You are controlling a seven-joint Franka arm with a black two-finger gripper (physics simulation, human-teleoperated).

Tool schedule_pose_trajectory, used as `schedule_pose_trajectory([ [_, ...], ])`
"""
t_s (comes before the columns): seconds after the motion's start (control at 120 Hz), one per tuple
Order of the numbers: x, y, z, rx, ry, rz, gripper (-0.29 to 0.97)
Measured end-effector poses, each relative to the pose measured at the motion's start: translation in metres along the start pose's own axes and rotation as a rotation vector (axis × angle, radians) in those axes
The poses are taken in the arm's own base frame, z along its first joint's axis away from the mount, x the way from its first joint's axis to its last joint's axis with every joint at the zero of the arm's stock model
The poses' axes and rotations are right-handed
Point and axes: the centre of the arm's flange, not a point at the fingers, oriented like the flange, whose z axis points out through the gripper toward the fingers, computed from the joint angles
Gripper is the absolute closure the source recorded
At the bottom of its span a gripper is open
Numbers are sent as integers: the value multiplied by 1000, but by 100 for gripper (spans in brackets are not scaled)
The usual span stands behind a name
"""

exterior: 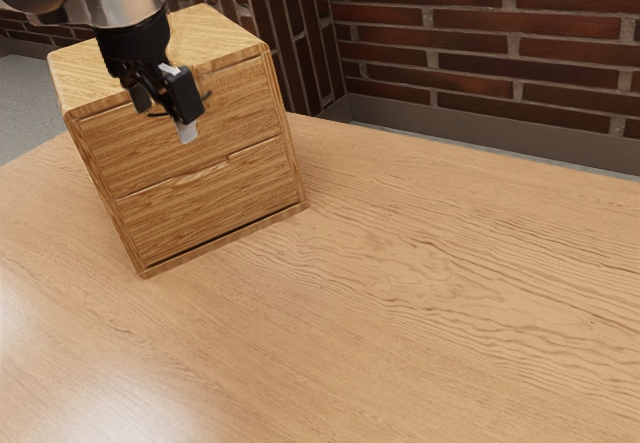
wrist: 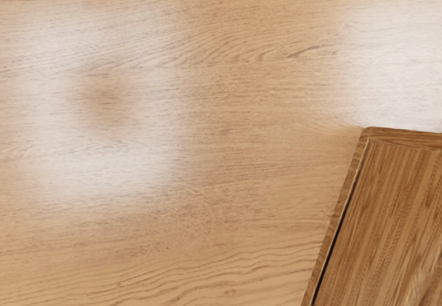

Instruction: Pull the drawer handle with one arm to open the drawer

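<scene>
While my black two-finger gripper (exterior: 183, 121) hangs against the flush upper drawer front (exterior: 238, 103) of the light oak two-drawer cabinet (exterior: 215, 208) at far left — clenched or released, cannot tell — I judge the handle's long axis runs left-right, so the pull comes toward near right.

1. The tabletop (exterior: 420, 303) is light wood with wavy grain running all over it, pretty glossy too. There's a pale sheen at the exterior view's lower left.
2. Same tabletop (wrist: 173, 147) from the wrist view, with a couple of big washed-out glare patches on the wood.
3. Behind it is a dark red brick wall (exterior: 480, 33) with pale mortar lines.
4. A grey skirting strip (exterior: 500, 133) runs along the foot of that wall.
5. A bit of grey floor (exterior: 25, 103) peeks in at the exterior view's left edge.
</scene>
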Motion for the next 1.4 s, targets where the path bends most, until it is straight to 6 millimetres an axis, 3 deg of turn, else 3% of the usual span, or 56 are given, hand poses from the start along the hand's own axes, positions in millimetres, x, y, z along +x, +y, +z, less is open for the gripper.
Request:
schedule_pose_trajectory([
  [0.05,15,7,-2,-7,-14,-9,0],
  [0.117,16,6,-2,-83,-21,6,0],
  [0.242,-36,-11,39,-183,20,52,0],
  [0.317,-62,-17,46,-215,-4,66,0],
  [0.4,-73,-13,47,-231,-42,61,0],
  [0.6,-87,22,76,-240,-62,15,0],
  [0.717,-101,25,83,-254,-92,15,0],
  [0.892,-103,52,95,-273,-102,-20,0],
  [1.042,-112,61,115,-287,-105,-22,0],
  [1.183,-107,85,125,-300,-102,-53,0],
  [1.4,-115,84,146,-293,-88,-43,0],
])
